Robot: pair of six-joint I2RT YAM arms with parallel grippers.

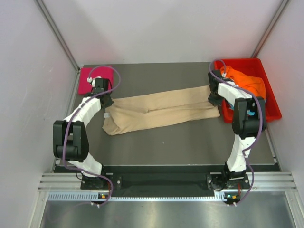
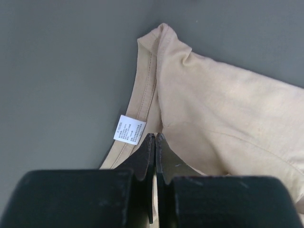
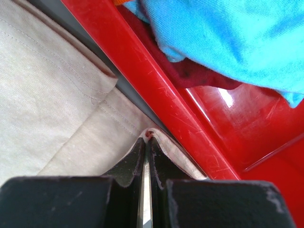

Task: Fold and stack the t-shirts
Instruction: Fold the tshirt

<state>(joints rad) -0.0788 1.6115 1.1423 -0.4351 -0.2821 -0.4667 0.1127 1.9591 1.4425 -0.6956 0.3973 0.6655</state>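
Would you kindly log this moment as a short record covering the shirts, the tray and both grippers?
beige t-shirt: folded lengthwise, stretched across table between arms
pink t-shirt: folded, far left corner
orange t-shirt: in red tray
light blue t-shirt: in tray
left gripper: shut on beige collar end
right gripper: shut on beige hem beside tray

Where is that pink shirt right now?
In the top view the pink t-shirt lies folded at the far left corner of the table, just beyond the left end of the beige t-shirt.
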